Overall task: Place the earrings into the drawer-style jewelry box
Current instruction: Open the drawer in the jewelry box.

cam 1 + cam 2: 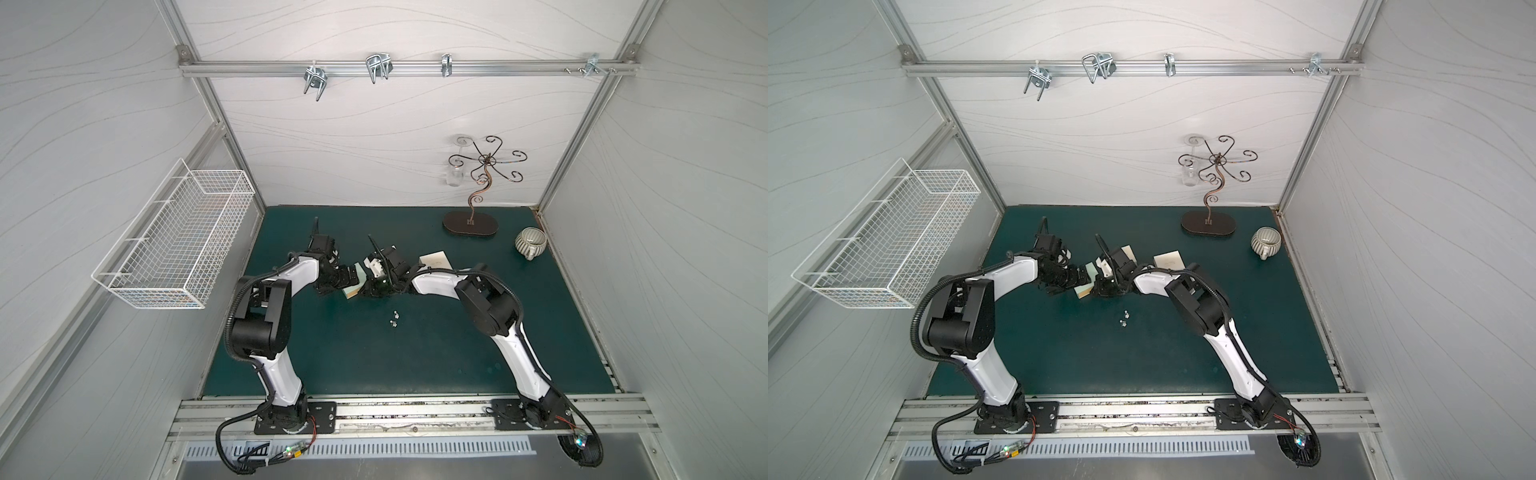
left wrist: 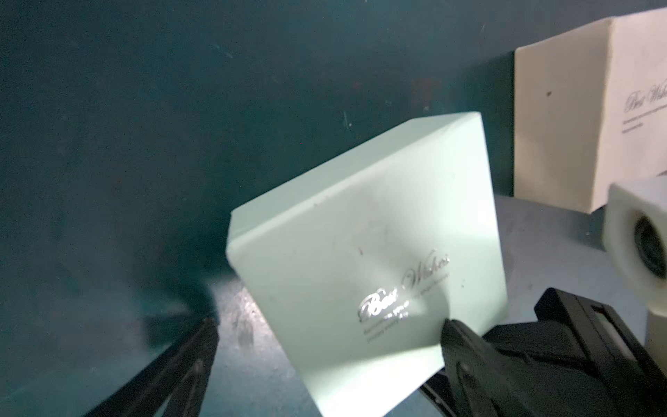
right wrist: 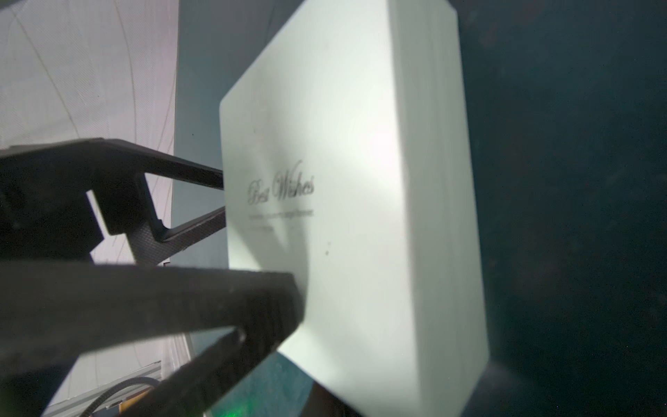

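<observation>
Pretty obviously a robot lab booth: a teal mat (image 1: 374, 365) is boxed in by white wall panels (image 1: 374, 137) and aluminium extrusion rails (image 1: 498, 65).

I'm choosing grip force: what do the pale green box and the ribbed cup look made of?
Pale green box: probably matte coated cardboard; flat faces, crisp edges, silver foil lettering. Ribbed cup: likely glazed ceramic; soft sheen on its grooves.

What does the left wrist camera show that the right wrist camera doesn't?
Only the left wrist view shows the cream box and the white camera housing on the other arm. Only the right wrist view shows the pale wall panel. Both show the mint box lettered "Best Wishes", the open right tool around its edge, and the dark green mat.
</observation>
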Robot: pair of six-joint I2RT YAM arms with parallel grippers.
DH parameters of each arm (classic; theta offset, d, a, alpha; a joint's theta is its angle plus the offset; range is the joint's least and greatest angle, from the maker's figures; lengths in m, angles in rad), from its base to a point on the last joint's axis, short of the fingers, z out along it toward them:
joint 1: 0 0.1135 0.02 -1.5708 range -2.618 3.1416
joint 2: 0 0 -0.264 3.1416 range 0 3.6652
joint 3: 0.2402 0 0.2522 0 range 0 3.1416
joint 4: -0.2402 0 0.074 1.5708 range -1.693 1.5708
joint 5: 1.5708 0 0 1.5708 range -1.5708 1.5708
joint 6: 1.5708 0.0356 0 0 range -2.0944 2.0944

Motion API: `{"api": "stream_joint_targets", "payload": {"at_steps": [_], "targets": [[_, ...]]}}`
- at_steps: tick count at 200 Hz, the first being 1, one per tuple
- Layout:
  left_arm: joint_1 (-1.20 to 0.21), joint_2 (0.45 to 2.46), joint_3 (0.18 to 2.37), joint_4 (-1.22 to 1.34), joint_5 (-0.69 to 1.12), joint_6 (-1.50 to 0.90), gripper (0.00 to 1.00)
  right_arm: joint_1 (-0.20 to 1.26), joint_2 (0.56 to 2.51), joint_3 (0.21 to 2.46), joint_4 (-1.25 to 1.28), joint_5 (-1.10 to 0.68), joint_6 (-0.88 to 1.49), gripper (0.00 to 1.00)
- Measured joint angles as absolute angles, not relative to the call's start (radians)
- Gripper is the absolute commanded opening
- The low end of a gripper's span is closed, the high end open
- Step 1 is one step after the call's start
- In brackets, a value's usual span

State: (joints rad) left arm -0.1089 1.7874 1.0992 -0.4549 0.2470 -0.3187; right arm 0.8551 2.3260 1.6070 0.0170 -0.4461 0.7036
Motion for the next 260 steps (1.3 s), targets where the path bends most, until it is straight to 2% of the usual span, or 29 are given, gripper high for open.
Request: {"api": "stream_joint_targets", "payload": {"at_steps": [62, 260], "targets": [[-0.102, 1.791, 1.099, -0.454, 0.257, -0.318, 0.99, 0.855, 2.302, 1.531, 0.098, -0.447, 0.703, 0.00], [-0.086, 1.850, 1.162, -0.446, 0.278, -0.287, 0.99, 0.876, 2.115, 1.269, 0.121, -0.421, 0.704, 0.00]]}}
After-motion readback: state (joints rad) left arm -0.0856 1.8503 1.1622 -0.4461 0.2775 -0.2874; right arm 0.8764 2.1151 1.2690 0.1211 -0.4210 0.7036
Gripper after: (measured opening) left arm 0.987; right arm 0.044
